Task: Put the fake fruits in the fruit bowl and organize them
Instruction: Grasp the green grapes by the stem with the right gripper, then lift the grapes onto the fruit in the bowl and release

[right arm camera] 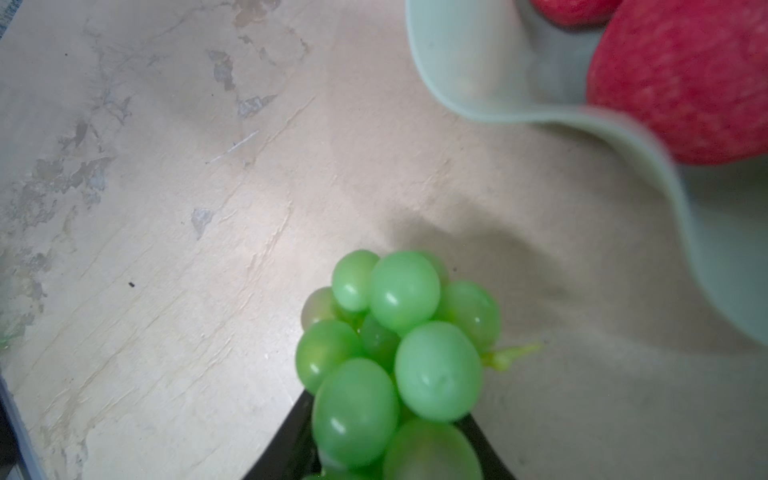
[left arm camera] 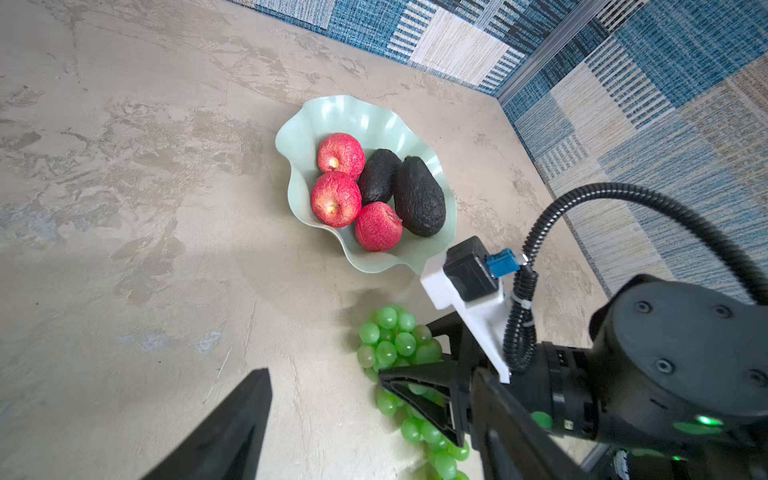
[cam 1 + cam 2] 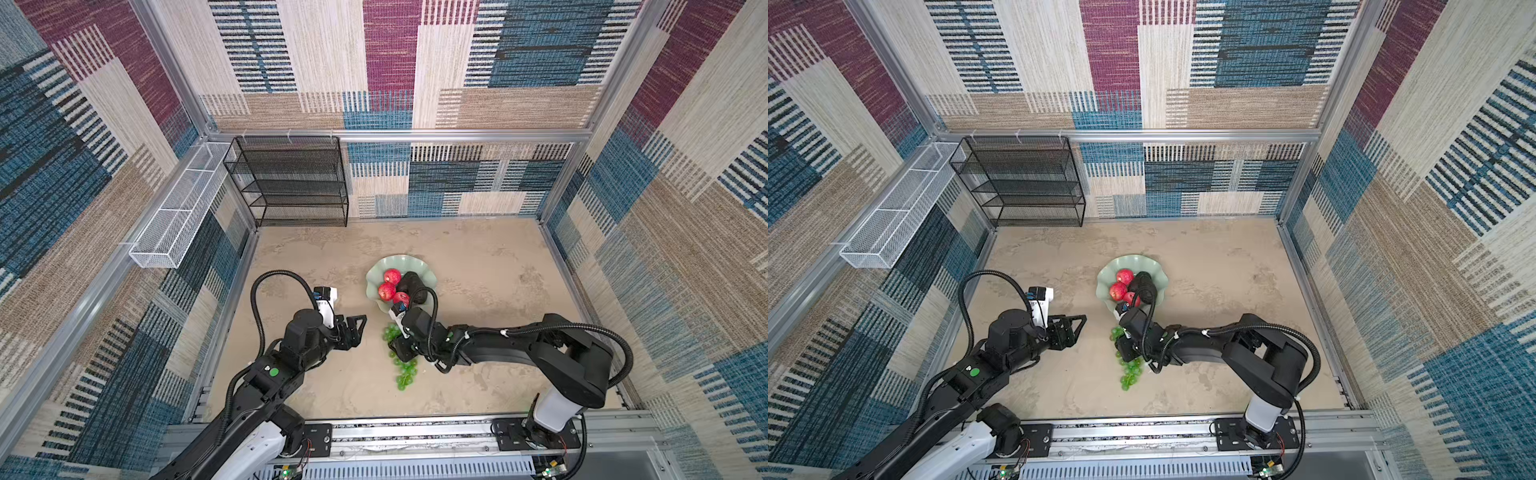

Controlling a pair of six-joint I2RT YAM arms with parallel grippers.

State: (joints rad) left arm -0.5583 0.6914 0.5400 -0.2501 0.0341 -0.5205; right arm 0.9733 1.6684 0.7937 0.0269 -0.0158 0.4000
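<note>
Right fingers (image 2: 417,380): closing around middle of grapes (image 1: 399,340), rest of bunch lying on desk (image 3: 478,291), just short of bowl (image 2: 365,116); likely gripping for lifting in.
Left fingers (image 3: 356,321): partly open, empty, held clear.
In bowl: three apples (image 2: 336,198), two avocados (image 2: 419,195).
Grip visible in wrist views only; hidden under the arm in both top views.

Three red apples (image 2: 336,198) and two blackish avocados (image 2: 419,195) fill the mint scalloped fruit bowl (image 2: 353,112); green grapes (image 2: 388,340) lie just outside it.

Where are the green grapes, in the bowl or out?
Out: the grapes lie on the table beside the bowl; only apples and avocados are inside it.
</note>
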